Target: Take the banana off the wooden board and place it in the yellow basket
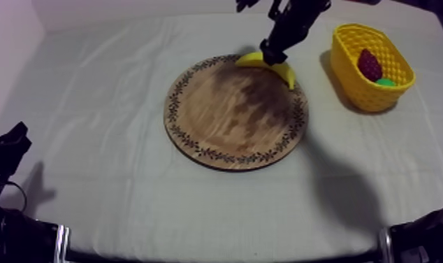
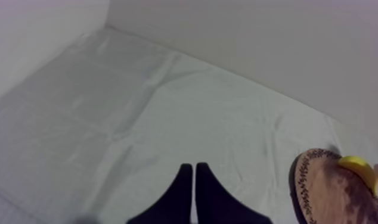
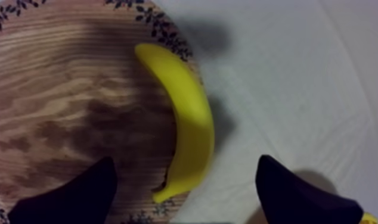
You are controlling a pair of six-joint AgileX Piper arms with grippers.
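Hovering over the banana (image 3: pixel 185 113), the right hand (image 3: pixel 184 179) held its two fingers spread wide, one on each side of the fruit and gripping nothing. The banana lay along the far rim of the wooden board (image 1: pixel 224 115), on the side nearest the yellow basket (image 1: pixel 357 77). The step in hand looked like the reach; the next move called for lowering and closing across the banana's middle. The left hand (image 2: pixel 193 173) was clenched on nothing above the table (image 1: pixel 91 140).

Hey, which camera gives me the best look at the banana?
The right wrist view: the banana lies whole along the board's rim, between open jaws. In the top view the right gripper covers part of it; the left wrist view catches a far-off sliver.
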